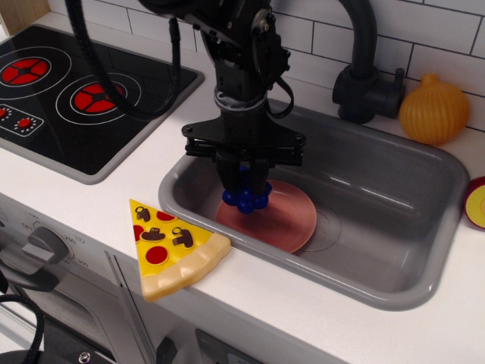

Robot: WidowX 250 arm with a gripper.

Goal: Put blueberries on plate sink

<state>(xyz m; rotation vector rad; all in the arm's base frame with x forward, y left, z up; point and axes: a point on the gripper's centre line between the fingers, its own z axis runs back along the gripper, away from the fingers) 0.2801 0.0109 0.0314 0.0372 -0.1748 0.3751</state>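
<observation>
The deep-blue blueberries (246, 199) hang between the black fingers of my gripper (245, 182), which is shut on them. They sit just above the left part of the salmon-pink plate (276, 217). The plate lies flat on the floor of the grey sink (379, 227), in its left half. My arm comes down from the top of the view and hides the plate's far left rim.
A yellow pizza slice (170, 246) lies on the white counter at the sink's front left corner. The black stovetop (68, 95) is at the left. A black faucet (364, 68) and an orange onion (434, 110) stand behind the sink. A red-and-yellow item (477, 203) is at the right edge.
</observation>
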